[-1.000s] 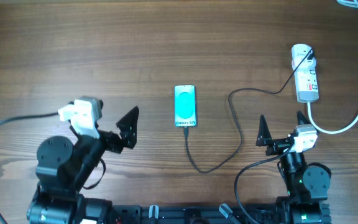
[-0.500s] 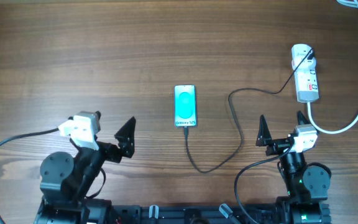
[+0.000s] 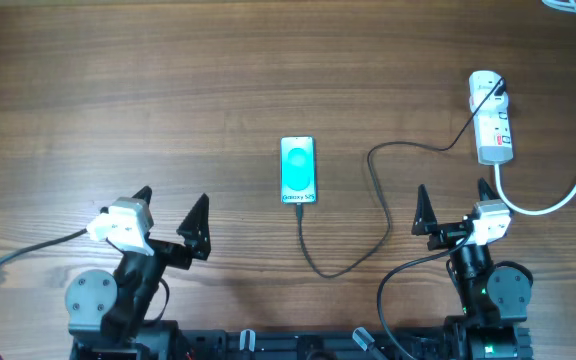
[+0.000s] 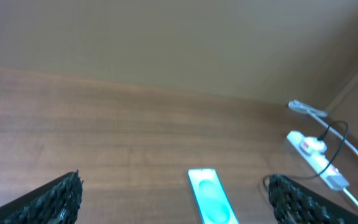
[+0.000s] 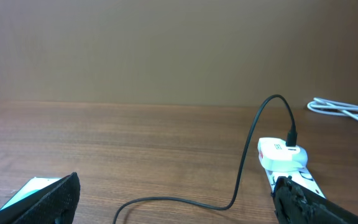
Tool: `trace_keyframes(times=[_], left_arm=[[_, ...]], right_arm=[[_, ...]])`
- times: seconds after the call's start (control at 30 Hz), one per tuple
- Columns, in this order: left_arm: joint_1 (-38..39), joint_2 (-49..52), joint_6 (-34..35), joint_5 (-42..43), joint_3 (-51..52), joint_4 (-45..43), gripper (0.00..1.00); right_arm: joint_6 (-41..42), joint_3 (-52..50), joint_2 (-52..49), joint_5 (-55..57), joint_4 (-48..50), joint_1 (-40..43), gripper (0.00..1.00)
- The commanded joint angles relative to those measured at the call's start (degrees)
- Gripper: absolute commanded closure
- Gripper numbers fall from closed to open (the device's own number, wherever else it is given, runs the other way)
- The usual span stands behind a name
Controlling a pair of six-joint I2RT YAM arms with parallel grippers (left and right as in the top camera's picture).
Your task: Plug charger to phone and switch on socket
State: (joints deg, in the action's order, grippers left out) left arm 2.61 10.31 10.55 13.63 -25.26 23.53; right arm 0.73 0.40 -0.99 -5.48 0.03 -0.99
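The phone (image 3: 298,170) lies flat mid-table, cyan screen up, its white strip at the near end. It also shows in the left wrist view (image 4: 210,196) and in the right wrist view (image 5: 33,190). The charger, a thin black cable (image 3: 380,205), runs from the plug on the socket (image 3: 491,130), loops near the front and ends at the phone's near edge. I cannot tell how it is seated there. The socket has a red mark and shows in both wrist views (image 4: 319,163) (image 5: 284,155). My left gripper (image 3: 171,205) is open and empty, front left of the phone. My right gripper (image 3: 452,200) is open and empty, in front of the socket.
A thick white cord (image 3: 568,195) curves from the socket's near end up the right edge of the wooden table (image 3: 168,80). More white cord lies at the back right (image 5: 344,109). Both arm bases stand at the front edge.
My left arm has drawn back toward the front left, and its gripper now sits lower and farther from the phone. The right arm, phone, cable and socket have not moved.
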Motion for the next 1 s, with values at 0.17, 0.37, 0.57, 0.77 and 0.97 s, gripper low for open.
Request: trace_keyframes(times=[0.17,0.37,0.57,0.77,0.97], left_arm=[[-0.4,-6.3,-0.7,0.9,7.8,-8.7,0.00],[-0.4,-9.2,-0.7,0.9,12.5,-14.9,0.00],[-0.4,-10.1,-0.7,0.9,15.5,-20.8,0.00],[-1.2,-10.1,-0.7,0.9,18.2,-24.9,0.00],[-2.1,-10.1,-0.4,0.5,21.9,-31.8,0.00]], right_arm=[[-0.6,-0.1,0.4,0.8,0.1,-0.1,0.00],[-0.6,-0.1,0.4,0.8,0.1,-0.1,0.00],[-0.6,-0.1,0.4,0.8,0.1,-0.1,0.00],[-0.6,-0.1,0.4,0.8,0.1,-0.1,0.00],[-0.6,-0.1,0.4,0.8,0.1,-0.1,0.00]])
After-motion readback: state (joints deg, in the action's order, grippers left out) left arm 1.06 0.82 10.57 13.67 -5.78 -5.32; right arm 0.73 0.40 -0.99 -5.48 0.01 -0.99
